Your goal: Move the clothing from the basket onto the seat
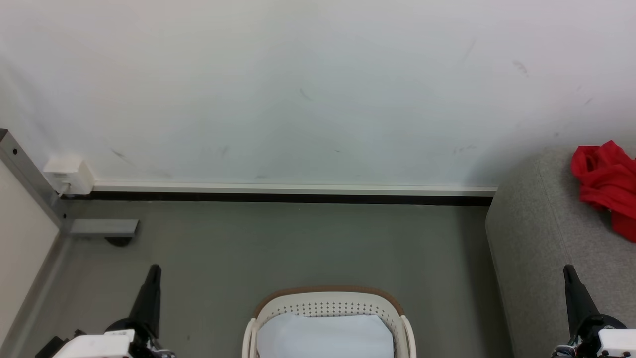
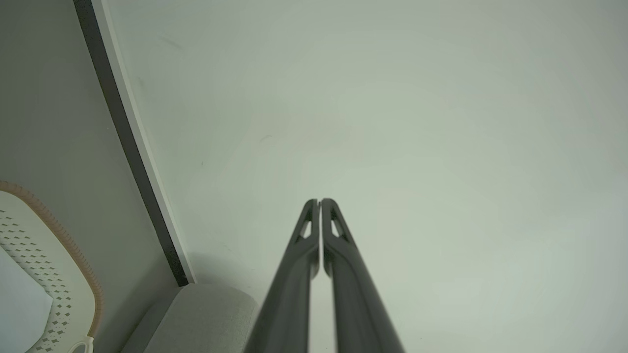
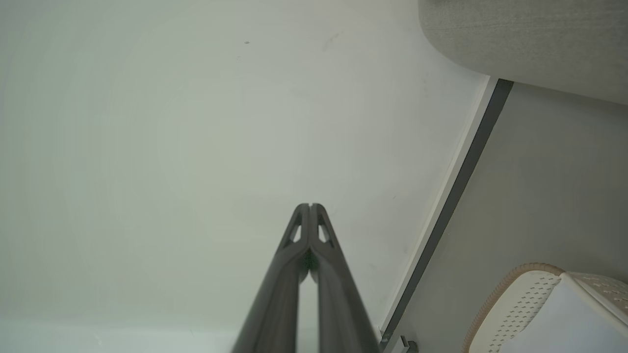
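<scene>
Left gripper (image 1: 153,271), lower left in head view: shut narrow, fingers together, nothing held. Same in left wrist view (image 2: 320,202): tips touching, thin slit lower down, nothing between. Right gripper (image 1: 568,269), lower right: also pressed together, empty. Right wrist view (image 3: 310,206) agrees, tips meeting. Both pointing toward the wall, touching nothing.

Between the two grippers and nearer than their tips: basket (image 1: 328,294), cream with round holes, brown rim, standing on floor (image 1: 298,248). Well apart from either gripper. White sheet (image 1: 323,333) inside. From left wrist, basket (image 2: 73,255) at lower left corner with sheet (image 2: 19,304) in it. From right wrist, basket (image 3: 515,294) at lower right corner with sheet (image 3: 564,318) in it.

Right of right gripper and running ahead of it: seat (image 1: 536,238), grey fabric, rounded edge. Right gripper tip seen against seat's side in head view; touching or not, cannot tell. Seat corner also at bottom of left wrist view (image 2: 206,314) and at top right of right wrist view (image 3: 530,34).

Clothing (image 1: 603,179): red crumpled heap lying on seat, ahead and right of right gripper, well apart from it, far across from left gripper, cut by picture edge. Out of basket.

Ahead-left of left gripper: metal post (image 1: 30,184) and white box (image 1: 69,175) at wall foot. Farthest ahead of both: baseboard (image 1: 298,191), then scuffed wall (image 1: 298,99).
</scene>
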Robot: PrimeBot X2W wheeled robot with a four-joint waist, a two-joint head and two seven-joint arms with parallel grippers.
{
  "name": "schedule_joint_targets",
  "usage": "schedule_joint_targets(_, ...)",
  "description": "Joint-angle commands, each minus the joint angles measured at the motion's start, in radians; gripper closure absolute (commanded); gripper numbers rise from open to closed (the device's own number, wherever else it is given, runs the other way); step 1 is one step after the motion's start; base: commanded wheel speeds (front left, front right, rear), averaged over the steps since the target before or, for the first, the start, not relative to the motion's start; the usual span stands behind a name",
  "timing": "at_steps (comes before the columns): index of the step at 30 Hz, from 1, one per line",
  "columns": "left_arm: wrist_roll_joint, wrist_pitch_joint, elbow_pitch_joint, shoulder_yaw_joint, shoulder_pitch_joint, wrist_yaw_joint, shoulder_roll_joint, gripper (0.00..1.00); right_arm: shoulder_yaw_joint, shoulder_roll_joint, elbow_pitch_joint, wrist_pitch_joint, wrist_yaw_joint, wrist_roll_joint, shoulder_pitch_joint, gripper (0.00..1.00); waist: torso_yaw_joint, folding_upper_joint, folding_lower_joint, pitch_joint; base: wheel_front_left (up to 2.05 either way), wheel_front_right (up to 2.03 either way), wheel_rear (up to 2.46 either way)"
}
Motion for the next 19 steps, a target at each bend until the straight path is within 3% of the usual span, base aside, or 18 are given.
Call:
schedule_joint_targets(1, -0.014, 0.004, -0.001, 0.002, -0.008, -0.006, 0.002, 1.0, -0.004, -0.007, -0.006, 0.002, -0.002, 0.002, -0.012, 1.0, 0.0, 0.0, 0.0, 0.0, 0.0, 0.0, 0.0)
schedule_joint_targets(19, -0.014, 0.004, -0.001, 0.002, -0.008, -0.006, 0.002, 1.0, -0.004, -0.007, -0.006, 0.002, -0.002, 0.002, -0.012, 1.0, 0.0, 0.0, 0.0, 0.0, 0.0, 0.0, 0.0)
